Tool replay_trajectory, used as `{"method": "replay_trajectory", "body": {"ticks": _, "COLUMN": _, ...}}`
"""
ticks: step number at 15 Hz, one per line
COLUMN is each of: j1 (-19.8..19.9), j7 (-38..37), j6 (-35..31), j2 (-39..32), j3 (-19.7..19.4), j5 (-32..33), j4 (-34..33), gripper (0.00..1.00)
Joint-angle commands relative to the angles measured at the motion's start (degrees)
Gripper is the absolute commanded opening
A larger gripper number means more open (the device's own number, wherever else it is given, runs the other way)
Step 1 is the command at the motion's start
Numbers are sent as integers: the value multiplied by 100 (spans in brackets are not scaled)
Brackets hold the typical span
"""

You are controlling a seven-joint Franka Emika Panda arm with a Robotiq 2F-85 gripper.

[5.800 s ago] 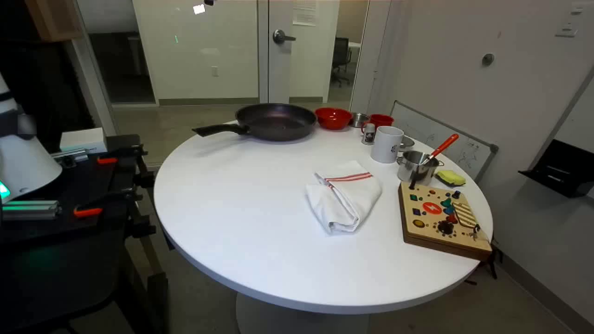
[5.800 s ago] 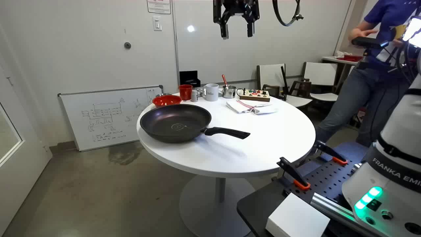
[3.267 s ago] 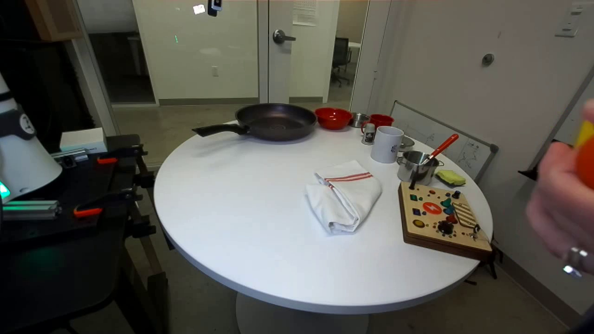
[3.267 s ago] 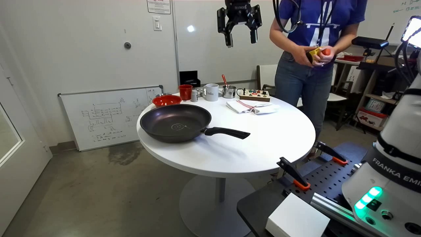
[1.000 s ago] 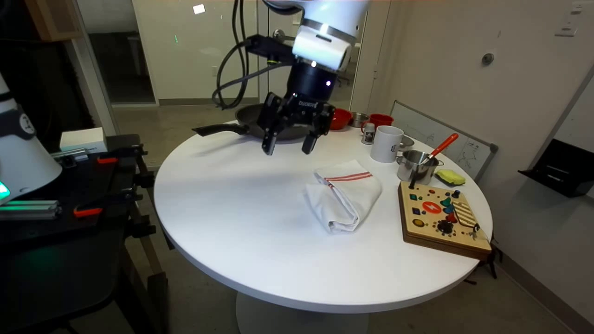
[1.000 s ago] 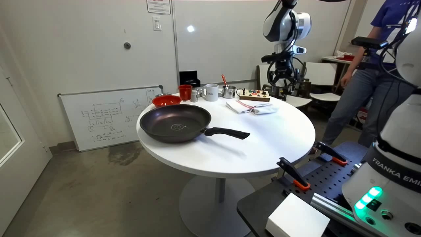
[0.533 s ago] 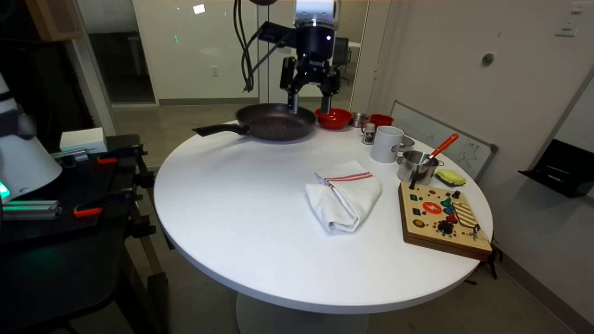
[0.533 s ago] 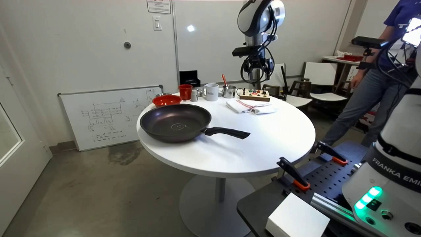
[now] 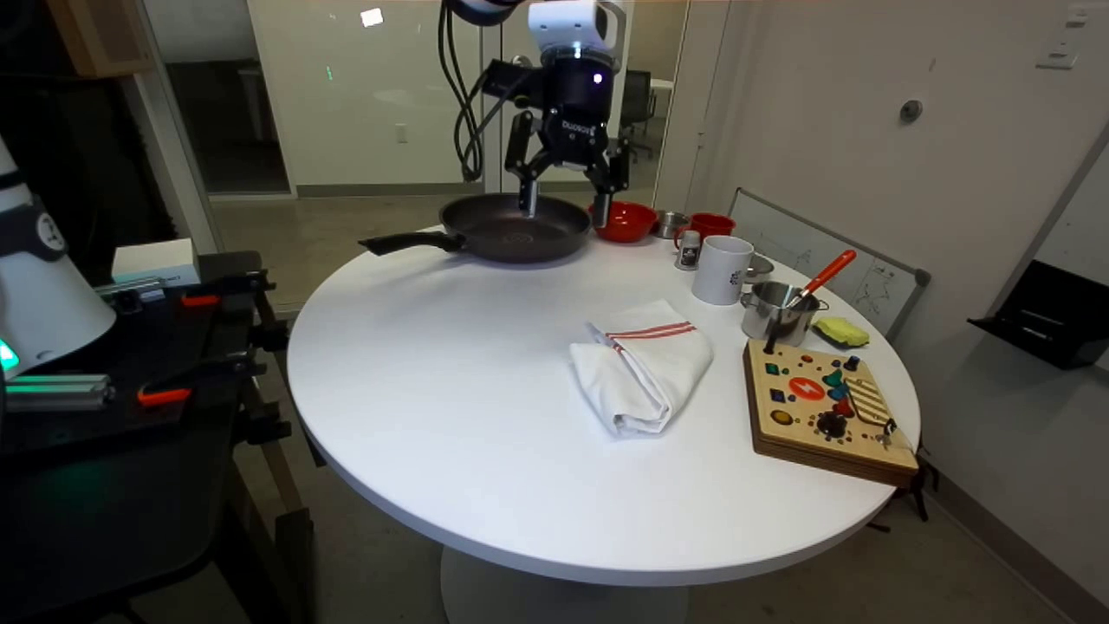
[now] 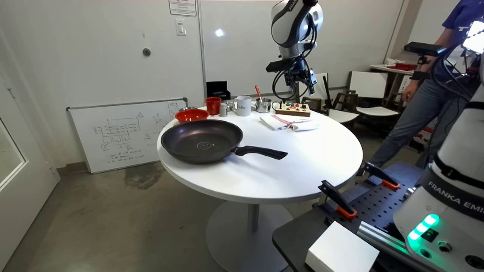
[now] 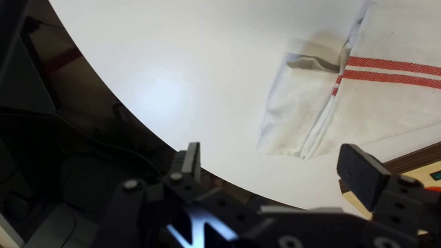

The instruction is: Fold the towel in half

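The white towel with thin red stripes (image 9: pixel 654 373) lies rumpled and partly folded over on the round white table (image 9: pixel 433 416). It also shows in an exterior view (image 10: pixel 287 121) and in the wrist view (image 11: pixel 386 106), where a ridge runs between a narrow flap and the wider striped part. My gripper (image 9: pixel 564 214) is open, empty and slightly tilted, in the air above the table and apart from the towel. In the wrist view the gripper (image 11: pixel 270 146) has its fingers spread wide, with the towel's near end lying beyond them.
A wooden board with knobs (image 9: pixel 823 407) lies beside the towel. A metal pot (image 9: pixel 777 312), white mug (image 9: pixel 722 270), shaker (image 9: pixel 688 250), red bowl (image 9: pixel 630 223) and dark frying pan (image 10: pixel 200 141) stand along the table. The pan's handle (image 10: pixel 261 151) points toward my side of the table. A person (image 10: pixel 427 98) stands beyond.
My arm has come down from above the scene over the table. In the last second it shifted, straightened and then tilted slightly again. The towel has not moved.
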State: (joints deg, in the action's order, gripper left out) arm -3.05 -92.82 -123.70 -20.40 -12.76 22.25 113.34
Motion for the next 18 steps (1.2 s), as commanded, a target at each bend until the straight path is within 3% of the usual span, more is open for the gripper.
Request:
{"method": "replay_trajectory", "body": {"ticks": 1, "j1": 111, "j7": -12, "j6": 17, "j2": -41, "j3": 64, "j5": 23, "j4": -12, "gripper": 100}}
{"method": "replay_trajectory", "body": {"ticks": 10, "j1": 139, "j7": -162, "j6": -198, "j2": -322, "j3": 50, "j5": 14, "j4": -66, "gripper": 100}}
{"method": "replay_trajectory", "body": {"ticks": 12, "j1": 56, "j7": -522, "j6": 43, "j2": -577, "j3": -71, "j5": 163, "j4": -243, "gripper": 100}}
{"method": "replay_trajectory", "body": {"ticks": 13, "j1": 145, "j7": -665, "j6": -432, "j2": -637, "j3": -51, "j5": 26, "j4": -172, "gripper": 100}}
{"method": "replay_trajectory", "body": {"ticks": 18, "j1": 298, "j7": -1730, "j6": -788, "j2": -1304, "j3": -208, "j5": -463, "j4": -568, "gripper": 100}}
